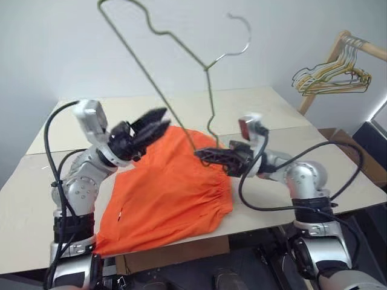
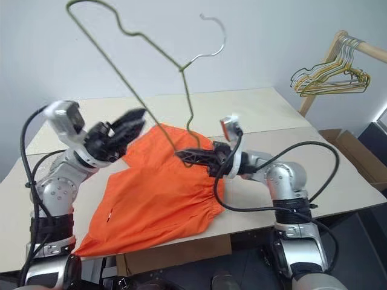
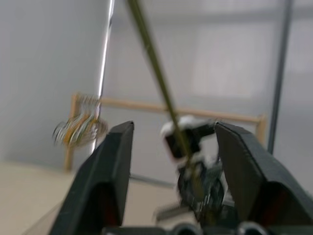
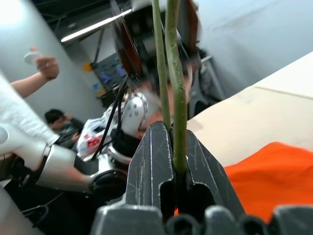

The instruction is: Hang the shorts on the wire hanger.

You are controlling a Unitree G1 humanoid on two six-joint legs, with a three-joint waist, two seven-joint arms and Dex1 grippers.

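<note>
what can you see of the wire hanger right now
The wire hanger is one thin, dark olive-grey wire with notched shoulders and a paler curved hook at the top. It stands tilted in the air above the orange shorts, one corner down at the right claw, which is shut on it. The long bar slants up past the left claw, whose fingers are open on either side of the wire without gripping it.

Robot lab or test room, by looks of it. Plain pale walls, bare light tabletop (image 1: 284, 109) set up as test bench. Wooden rack (image 1: 338, 51) with bunch of spare hangers (image 1: 331, 78) parked in corner. Cardboard box (image 2: 357, 154) left beside table. Seated person (image 4: 61, 122) and ceiling strip light (image 4: 95, 27) seen behind.
</note>
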